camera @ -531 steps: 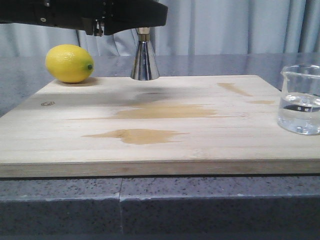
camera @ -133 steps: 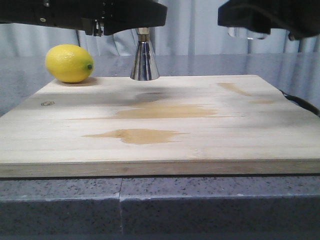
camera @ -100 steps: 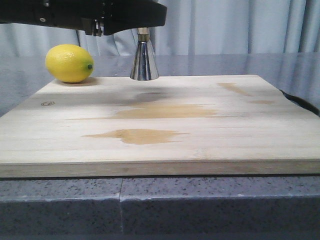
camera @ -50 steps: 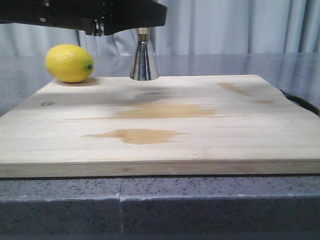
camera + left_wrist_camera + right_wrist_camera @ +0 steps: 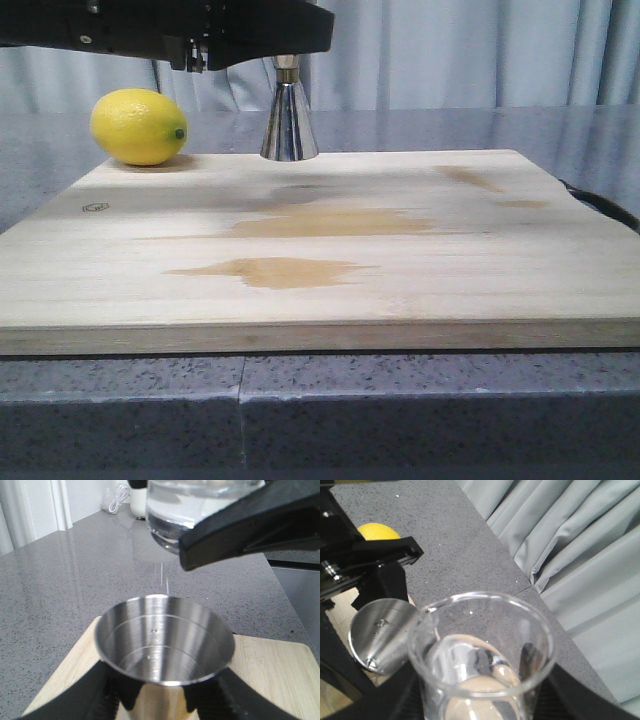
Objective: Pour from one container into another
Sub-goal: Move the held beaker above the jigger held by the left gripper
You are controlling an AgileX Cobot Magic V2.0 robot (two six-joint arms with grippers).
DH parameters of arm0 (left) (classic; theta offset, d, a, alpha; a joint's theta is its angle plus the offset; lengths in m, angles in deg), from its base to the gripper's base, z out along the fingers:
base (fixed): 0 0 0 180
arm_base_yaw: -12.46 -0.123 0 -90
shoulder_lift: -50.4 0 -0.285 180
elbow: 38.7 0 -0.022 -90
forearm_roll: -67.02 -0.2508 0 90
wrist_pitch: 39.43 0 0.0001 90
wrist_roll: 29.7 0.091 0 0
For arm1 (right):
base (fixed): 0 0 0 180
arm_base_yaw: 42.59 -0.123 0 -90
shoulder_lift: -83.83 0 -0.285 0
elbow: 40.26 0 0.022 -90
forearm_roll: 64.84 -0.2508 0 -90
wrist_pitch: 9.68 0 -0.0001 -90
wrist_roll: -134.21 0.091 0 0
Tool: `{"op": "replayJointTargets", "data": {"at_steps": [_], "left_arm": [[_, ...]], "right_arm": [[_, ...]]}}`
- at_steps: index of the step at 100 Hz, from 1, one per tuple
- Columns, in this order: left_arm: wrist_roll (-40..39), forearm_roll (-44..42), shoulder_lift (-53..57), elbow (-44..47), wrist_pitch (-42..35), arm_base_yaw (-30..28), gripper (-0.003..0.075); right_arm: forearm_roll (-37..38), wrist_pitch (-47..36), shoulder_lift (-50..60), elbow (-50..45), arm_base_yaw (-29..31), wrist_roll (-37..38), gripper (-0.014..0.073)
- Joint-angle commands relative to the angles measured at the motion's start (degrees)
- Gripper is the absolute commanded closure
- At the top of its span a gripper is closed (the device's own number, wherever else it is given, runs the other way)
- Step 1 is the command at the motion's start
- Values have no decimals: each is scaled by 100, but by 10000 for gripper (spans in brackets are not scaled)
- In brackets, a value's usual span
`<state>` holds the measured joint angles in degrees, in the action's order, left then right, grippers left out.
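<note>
Jigger upright at the far edge of the wooden board, foot in the air above the wood. Left gripper has its black fingers closed around the jigger's upper cup, just above the waist. From the left wrist, the upper cup looks bare steel inside, with ring lines and no pool that I can make out.

Beaker hangs in the air above and just behind the jigger's mouth, not touching it. Clear liquid sits in its lower part. Thin streaks show between the beaker and the jigger rim; whether they are falling liquid I cannot tell.

Right gripper clasps the beaker low on its wall, fingers on either side. From this wrist the beaker's mouth is tipped toward the jigger, and the jigger's open cup lies just beside and below it.

Lemon on the board's far left corner, well apart from the jigger. Two tan stains on the board's middle.
</note>
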<state>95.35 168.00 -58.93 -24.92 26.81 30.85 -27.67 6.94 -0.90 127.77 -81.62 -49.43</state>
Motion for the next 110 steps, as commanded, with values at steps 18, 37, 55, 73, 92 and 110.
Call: {"op": "replayJointTargets", "data": {"at_steps": [18, 37, 55, 73, 92, 110], "left_arm": [[-34, 503, 220, -171, 575, 53, 438], [-34, 503, 220, -171, 575, 53, 438], [-34, 503, 220, -171, 575, 53, 438], [-34, 503, 220, -171, 575, 53, 438], [-34, 503, 220, -171, 575, 53, 438], [-34, 503, 220, -171, 575, 53, 438]], "right_arm": [[705, -444, 163, 229, 2, -28, 306], [1176, -589, 89, 229, 2, -28, 306], [1484, -581, -34, 229, 2, -28, 306], [1790, -569, -43, 229, 2, -28, 306], [2114, -612, -43, 229, 2, -28, 306], [2396, -612, -57, 229, 2, -28, 306]]}}
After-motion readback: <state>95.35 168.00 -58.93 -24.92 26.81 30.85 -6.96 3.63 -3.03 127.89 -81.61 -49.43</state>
